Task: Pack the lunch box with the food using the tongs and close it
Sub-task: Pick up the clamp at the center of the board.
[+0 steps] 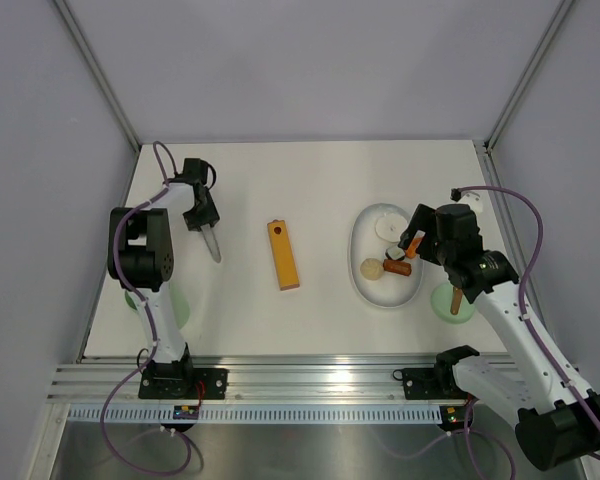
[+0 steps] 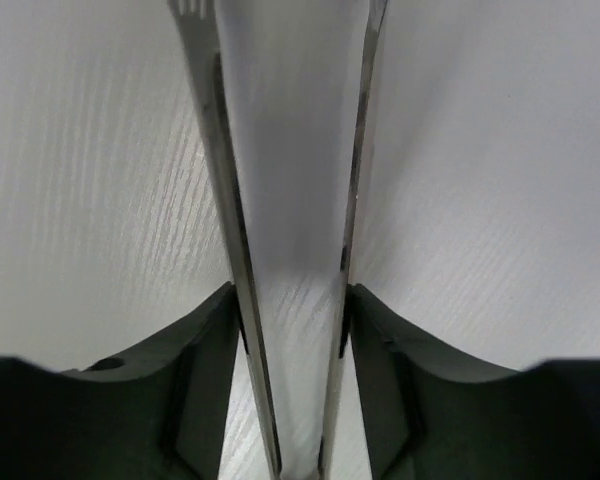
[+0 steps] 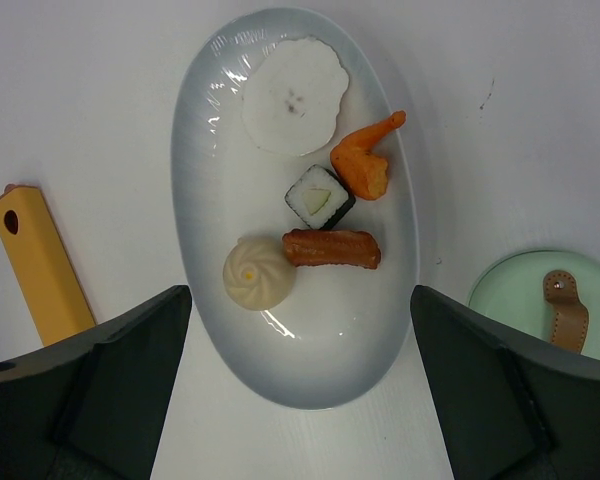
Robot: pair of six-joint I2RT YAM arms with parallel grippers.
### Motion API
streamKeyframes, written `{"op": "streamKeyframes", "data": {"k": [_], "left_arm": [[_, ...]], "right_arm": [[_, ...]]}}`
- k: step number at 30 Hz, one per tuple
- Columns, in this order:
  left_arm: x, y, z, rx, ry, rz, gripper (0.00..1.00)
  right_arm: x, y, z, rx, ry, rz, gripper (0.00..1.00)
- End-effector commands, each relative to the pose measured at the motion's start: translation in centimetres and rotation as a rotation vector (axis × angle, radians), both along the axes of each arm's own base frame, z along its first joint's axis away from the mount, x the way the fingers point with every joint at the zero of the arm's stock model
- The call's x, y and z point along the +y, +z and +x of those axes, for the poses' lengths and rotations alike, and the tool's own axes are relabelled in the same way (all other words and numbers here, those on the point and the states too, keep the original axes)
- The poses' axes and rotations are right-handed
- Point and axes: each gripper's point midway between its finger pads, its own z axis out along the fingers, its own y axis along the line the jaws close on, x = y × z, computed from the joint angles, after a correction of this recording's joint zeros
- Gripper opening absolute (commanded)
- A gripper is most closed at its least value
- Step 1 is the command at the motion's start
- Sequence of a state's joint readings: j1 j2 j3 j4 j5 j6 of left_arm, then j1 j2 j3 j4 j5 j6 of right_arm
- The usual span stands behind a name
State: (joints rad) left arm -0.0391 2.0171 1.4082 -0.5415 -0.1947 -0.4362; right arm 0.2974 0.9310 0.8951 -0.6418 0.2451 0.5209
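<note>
The grey metal tongs (image 1: 212,243) lie on the left of the table, and my left gripper (image 1: 204,220) is shut on them. In the left wrist view both dark fingers (image 2: 205,370) press against the two thin arms of the tongs (image 2: 205,100). My right gripper (image 3: 300,385) hangs open over the white plate (image 3: 205,180) holding the food: a white bun (image 3: 259,272), a brown sausage (image 3: 332,248), a dark-and-white cube (image 3: 320,196), an orange piece (image 3: 365,165). The green lid (image 1: 455,300) lies right of the plate. The lunch box (image 1: 176,306) shows as a green edge behind the left arm.
A long yellow block (image 1: 283,255) lies mid-table between the tongs and the plate. A flat white scalloped piece (image 3: 290,95) sits at the plate's far end. The lid's brown handle (image 3: 565,310) points up. Grey walls enclose the table on three sides.
</note>
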Motion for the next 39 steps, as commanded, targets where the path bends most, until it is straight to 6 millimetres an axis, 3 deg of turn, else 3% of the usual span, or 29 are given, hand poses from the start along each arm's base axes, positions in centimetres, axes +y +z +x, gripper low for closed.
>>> {"op": "streamKeyframes", "data": {"k": [1,2,5,6,10,14,17,23,27,32,39], "left_arm": [[0.3,1.9,1.5,-0.057,-0.012,0.004,0.41],[0.0,2.4,1.5,-0.070,-0.025,-0.008,0.30],[-0.7,5.3,1.3,-0.130,-0.057,-0.015,0.17],[-1.1,7.1,1.2,-0.165,-0.082,-0.013,0.14],[-2.8,10.7,-0.9,-0.185,-0.170,-0.024,0.13],[-6.6,13.7,-4.0,-0.197,-0.326,-0.014,0.15],[-11.9,15.0,-7.6,-0.184,-0.519,-0.010,0.18],[-17.7,16.6,-13.1,-0.173,-0.711,-0.034,0.23],[-20.3,17.0,-14.8,-0.172,-0.777,-0.059,0.24],[-21.7,16.5,-15.7,-0.157,-0.826,-0.026,0.26],[-22.0,17.0,-15.6,-0.176,-0.823,-0.037,0.31]], "right_arm": [[-0.5,0.5,-0.2,-0.019,-0.017,-0.005,0.99],[-0.5,0.6,-0.2,-0.021,-0.019,-0.005,1.00],[-0.6,0.7,-0.3,-0.021,-0.022,-0.014,1.00],[-0.7,0.7,-0.3,-0.020,-0.025,-0.017,0.99],[-1.0,0.8,-0.2,-0.020,-0.027,-0.033,1.00],[-1.2,0.9,-0.2,-0.014,-0.033,-0.049,1.00],[-1.6,1.0,-0.3,-0.005,-0.048,-0.066,1.00],[-2.1,1.2,-0.6,0.008,-0.069,-0.078,1.00],[-2.3,1.4,-0.8,0.001,-0.078,-0.076,0.99],[-2.6,1.7,-1.3,-0.002,-0.089,-0.082,0.99],[-3.1,2.3,-1.9,-0.019,-0.104,-0.083,0.99]]}}
